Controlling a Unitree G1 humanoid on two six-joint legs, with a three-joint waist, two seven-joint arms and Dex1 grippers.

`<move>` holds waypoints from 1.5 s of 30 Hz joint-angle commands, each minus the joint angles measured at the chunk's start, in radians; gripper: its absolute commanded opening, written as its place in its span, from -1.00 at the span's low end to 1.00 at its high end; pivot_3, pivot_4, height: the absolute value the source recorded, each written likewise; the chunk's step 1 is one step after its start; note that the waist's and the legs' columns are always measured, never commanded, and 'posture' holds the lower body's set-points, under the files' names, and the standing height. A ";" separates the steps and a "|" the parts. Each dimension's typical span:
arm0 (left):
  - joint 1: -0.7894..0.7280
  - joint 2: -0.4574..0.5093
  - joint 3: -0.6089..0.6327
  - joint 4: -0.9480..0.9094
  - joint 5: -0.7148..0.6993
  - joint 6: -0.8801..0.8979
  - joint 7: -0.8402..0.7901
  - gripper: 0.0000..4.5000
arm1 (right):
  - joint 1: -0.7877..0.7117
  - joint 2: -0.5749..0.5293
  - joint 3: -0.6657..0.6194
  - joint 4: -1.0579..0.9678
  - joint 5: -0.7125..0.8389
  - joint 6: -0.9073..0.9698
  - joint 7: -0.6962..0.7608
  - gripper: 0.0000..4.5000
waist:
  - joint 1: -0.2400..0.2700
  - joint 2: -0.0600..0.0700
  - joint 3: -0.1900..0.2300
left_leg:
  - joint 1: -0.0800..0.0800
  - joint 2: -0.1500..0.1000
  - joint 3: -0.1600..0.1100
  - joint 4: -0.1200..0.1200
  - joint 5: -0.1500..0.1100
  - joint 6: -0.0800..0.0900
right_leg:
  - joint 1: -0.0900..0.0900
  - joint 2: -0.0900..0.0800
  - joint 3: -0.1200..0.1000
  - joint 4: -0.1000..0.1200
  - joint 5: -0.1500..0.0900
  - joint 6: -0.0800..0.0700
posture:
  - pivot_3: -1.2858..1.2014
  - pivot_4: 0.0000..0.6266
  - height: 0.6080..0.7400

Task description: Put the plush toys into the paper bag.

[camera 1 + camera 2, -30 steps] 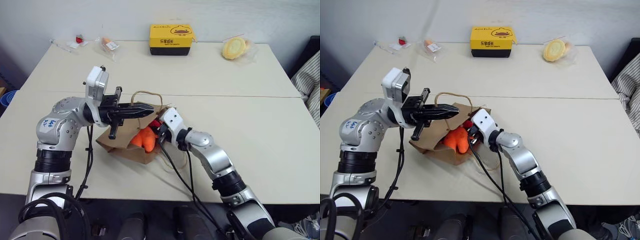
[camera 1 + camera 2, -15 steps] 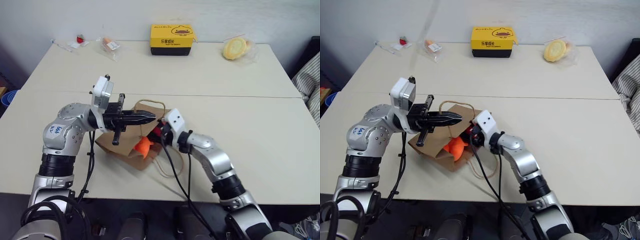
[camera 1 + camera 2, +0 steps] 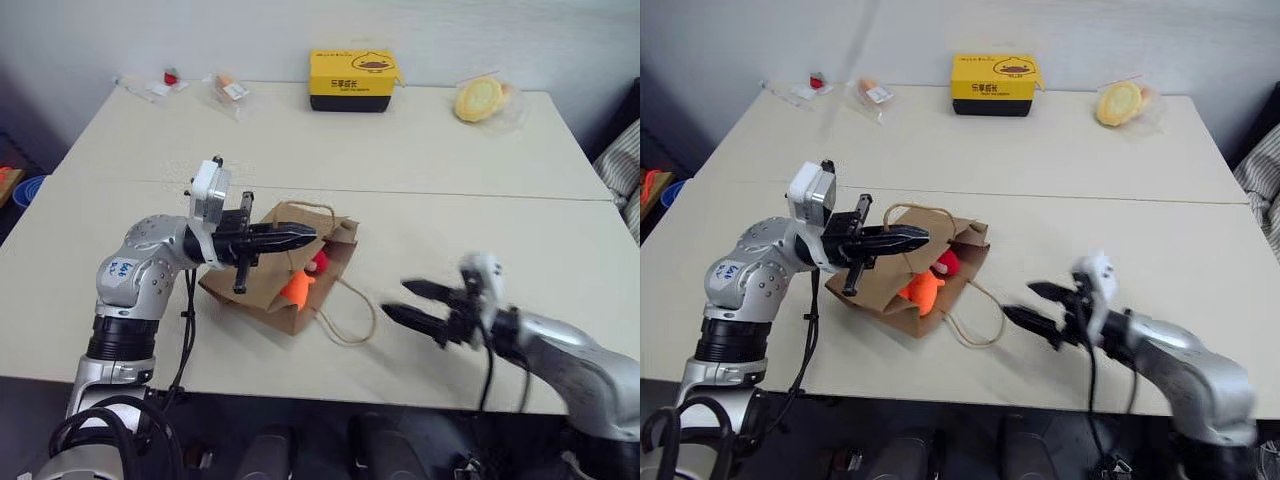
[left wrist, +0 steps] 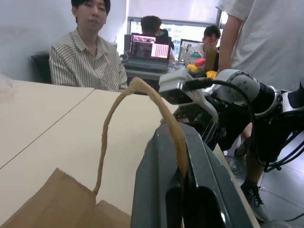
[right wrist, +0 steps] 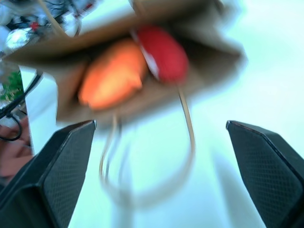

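In the left eye view, the paper bag (image 3: pixel 278 278) lies on its side on the table (image 3: pixel 420 160), its mouth opening toward about four o'clock. The orange plush toy (image 3: pixel 296 289) and the red plush toy (image 3: pixel 318 263) sit just inside that mouth. The left gripper (image 3: pixel 305 236) is pinched shut on the bag's upper handle, holding the top edge up. The right gripper (image 3: pixel 410 305) stands well apart from the bag at four o'clock of it, fingers spread wide and empty, pointing back toward the mouth.

In the right eye view, the lower handle (image 3: pixel 978 322) loops on the table between the bag and the right gripper.

In the left wrist view, the twisted upper handle (image 4: pixel 137 102) runs into the closed black fingers (image 4: pixel 161 190).

In the right wrist view, which is blurred, both toys seem to lie side by side in the mouth at twelve o'clock, between the parted fingers (image 5: pixel 57 171).

The left arm is nearer; the toys look already in.
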 commanded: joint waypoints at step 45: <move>-0.109 -0.097 0.094 0.104 0.068 -0.195 0.189 -1.00 | -0.602 0.004 0.026 0.254 1.083 -0.247 -0.859 -0.99 | -0.005 0.000 0.000 | -0.001 0.002 0.002 -0.001 -0.001 0.001 | 0.000 0.001 -0.001 -0.005 0.000 0.001 | 0.03 -0.52 1.00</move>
